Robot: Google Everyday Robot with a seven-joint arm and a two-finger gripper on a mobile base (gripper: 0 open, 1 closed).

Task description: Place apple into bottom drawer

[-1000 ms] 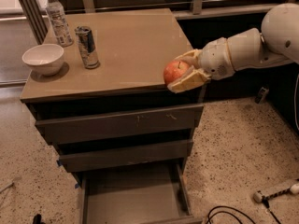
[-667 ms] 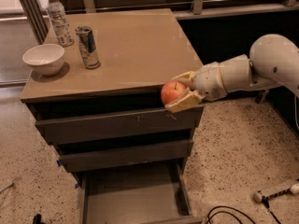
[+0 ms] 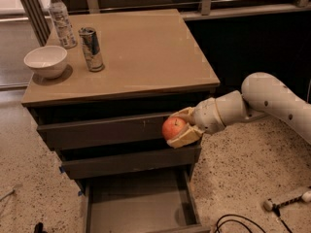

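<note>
**Terrazzo floor, brown cabinet, apple held at the drawer fronts**

Speckled terrazzo floor [image 3: 233, 178] surrounds a brown cabinet [image 3: 141, 52] that stands before a dark wall with a railing above it. On the cabinet's flat top, toward its left end, a white bowl [image 3: 45, 61] sits near the front corner. A can [image 3: 91, 49] stands upright just to the bowl's right, and a clear bottle [image 3: 60, 18] stands behind them near the back edge.

Three drawers run down the front. The top drawer [image 3: 97, 132] and middle drawer [image 3: 131, 161] are each pulled out a little. The bottom drawer [image 3: 141, 203] is drawn far out, its flat floor and low side walls in full view.

A white arm [image 3: 272, 93] reaches in from the right. Its gripper [image 3: 178, 128] is in front of the top drawer's right end, well above the bottom drawer, with the fingers clamped on the apple [image 3: 173, 127], one tan finger over it and one beneath. The apple is red-orange and hangs in the air, level with the front of the top drawer.

A black cable [image 3: 233, 222] lies on the floor at lower right.
</note>
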